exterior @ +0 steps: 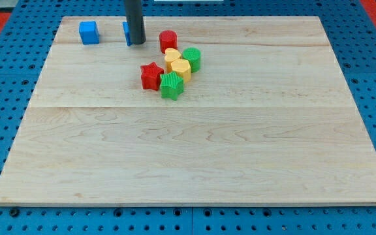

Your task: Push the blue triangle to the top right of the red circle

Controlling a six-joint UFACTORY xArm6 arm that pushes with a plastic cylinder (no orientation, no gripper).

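My tip (136,43) set down on the wooden board (194,163) near the view's top, left of centre; plain rod end, nothing to open or close, nothing gripped. Blue triangle (127,34) directly behind the rod, mostly hidden, only a blue sliver visible at the rod's left edge; contact between tip and block likely but not resolvable. Red circle (168,40) just to the view's right of the tip, separated by a narrow strip of bare board. Blue triangle therefore left of the red circle, at roughly equal height. Blue cube (89,32) further left, well apart. Below the red circle, a tight cluster: two yellow blocks (177,62), green cylinder (192,59), red star (151,76), green star (172,85).
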